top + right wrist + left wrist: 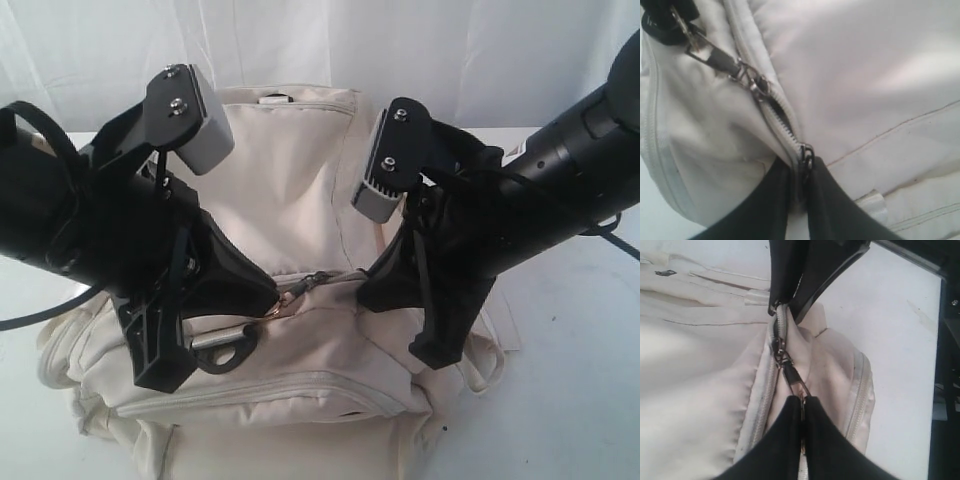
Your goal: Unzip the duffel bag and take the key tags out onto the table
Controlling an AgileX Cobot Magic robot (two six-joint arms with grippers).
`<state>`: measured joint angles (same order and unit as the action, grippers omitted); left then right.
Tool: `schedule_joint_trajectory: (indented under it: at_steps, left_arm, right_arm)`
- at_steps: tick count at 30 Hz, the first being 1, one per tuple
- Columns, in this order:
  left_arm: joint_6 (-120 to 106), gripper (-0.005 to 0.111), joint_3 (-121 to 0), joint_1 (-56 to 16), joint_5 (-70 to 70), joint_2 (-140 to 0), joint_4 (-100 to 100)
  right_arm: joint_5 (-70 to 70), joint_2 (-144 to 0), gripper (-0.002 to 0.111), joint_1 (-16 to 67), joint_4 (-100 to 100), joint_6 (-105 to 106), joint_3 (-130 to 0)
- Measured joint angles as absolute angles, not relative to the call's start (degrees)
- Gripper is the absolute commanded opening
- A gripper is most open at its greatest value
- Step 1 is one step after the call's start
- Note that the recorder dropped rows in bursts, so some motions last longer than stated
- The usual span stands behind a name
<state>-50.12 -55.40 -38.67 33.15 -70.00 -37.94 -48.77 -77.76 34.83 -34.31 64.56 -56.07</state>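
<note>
The cream duffel bag lies on the white table between both arms. My left gripper is shut on the metal zipper pull of the bag's top zip, and its black fingers meet around the tab. My right gripper is shut on the zip line a short way along, where a second dark slider sits between its fingers. A short run of zip teeth shows between the two grippers. The key tags are hidden.
A black D-ring hangs on the bag's front by my left arm. A cream strap loop trails off the bag's right end. A lower pocket zip runs across the front. A white curtain closes the back.
</note>
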Motion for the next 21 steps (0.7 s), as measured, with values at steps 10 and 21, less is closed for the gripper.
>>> schedule_joint_trajectory:
  at_steps: [10, 21]
  left_arm:
    - [-49.44, 0.0, -55.4, -38.67, 32.67, -70.0, -37.35]
    - [-33.04, 0.0, -55.4, -38.67, 33.85, -69.91, -21.65]
  right_arm:
    - [-48.88, -77.67, 0.0, 34.83, -33.87, 62.95, -56.07]
    - [-49.1, -77.67, 0.0, 34.83, -32.16, 59.21, -56.07]
